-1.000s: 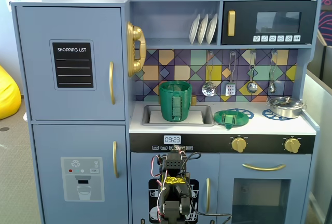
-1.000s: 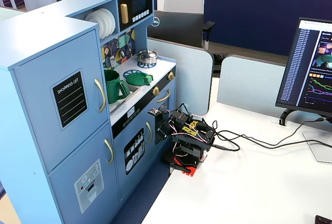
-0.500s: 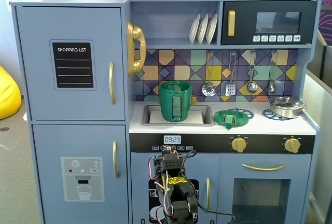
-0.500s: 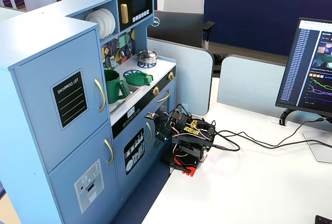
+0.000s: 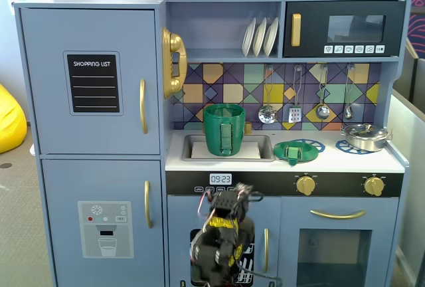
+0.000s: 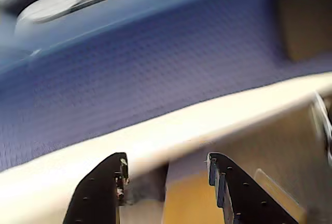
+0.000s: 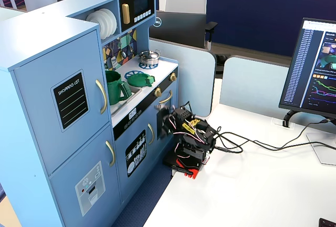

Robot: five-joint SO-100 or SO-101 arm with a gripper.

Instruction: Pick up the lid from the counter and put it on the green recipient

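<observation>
One fixed cam is facing the toy kitchen (image 5: 219, 161) straight on, pretty close. Another is sitting higher and farther back, looking down at an angle, catching the kitchen (image 7: 79, 106) plus the white desk (image 7: 252, 185). Both are showing the arm (image 5: 222, 240). The wrist cam is pointing past the gripper (image 6: 166, 175), blurry, up close.

Both fixed views sharp, even bright indoor light, soft shadows, no glare. Wrist view heavy motion blur, bg smeared, only finger edges semi-crisp.
</observation>
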